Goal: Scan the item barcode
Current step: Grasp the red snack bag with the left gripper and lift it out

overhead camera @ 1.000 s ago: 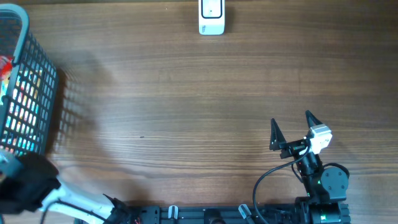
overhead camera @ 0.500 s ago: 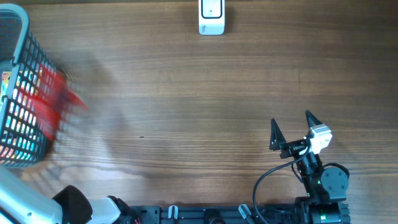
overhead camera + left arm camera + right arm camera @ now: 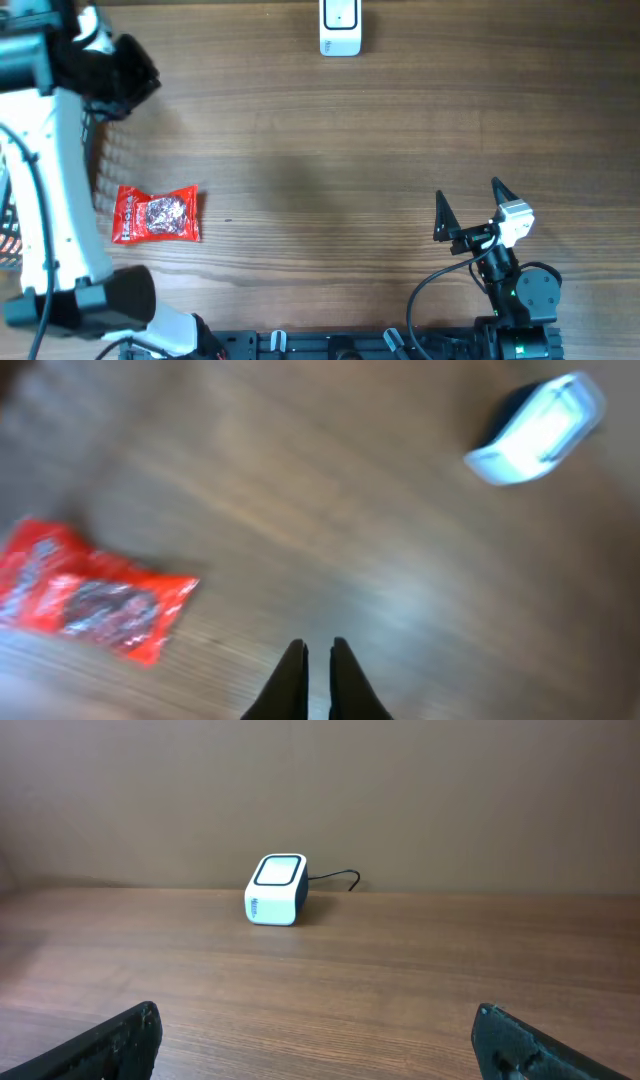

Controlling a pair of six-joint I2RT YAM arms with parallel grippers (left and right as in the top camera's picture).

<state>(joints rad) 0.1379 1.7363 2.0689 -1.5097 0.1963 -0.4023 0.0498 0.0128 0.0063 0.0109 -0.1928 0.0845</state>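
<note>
Our left gripper has its two dark fingers drawn almost together, only a thin slit between them, and nothing is caught there; its wrist view is blurred. It hangs above the wooden table, apart from everything on it. To the near left of those fingers in that view lies the red snack packet, flat on the wood. From overhead, the packet sits on the left part of the table, just to the right of our white left arm, which reaches up the left side to the far left corner. Any barcode on it is too small for us to make out. At the far edge, near the middle, stands the white barcode scanner, well apart from the packet; the left wrist view shows it as a pale blur at the upper right. Behind the left arm, at the left edge, we see a strip of mesh basket. Our right gripper waits at the near right with its jaws spread wide and empty, facing the scanner and its thin dark cable across bare wood.
</note>
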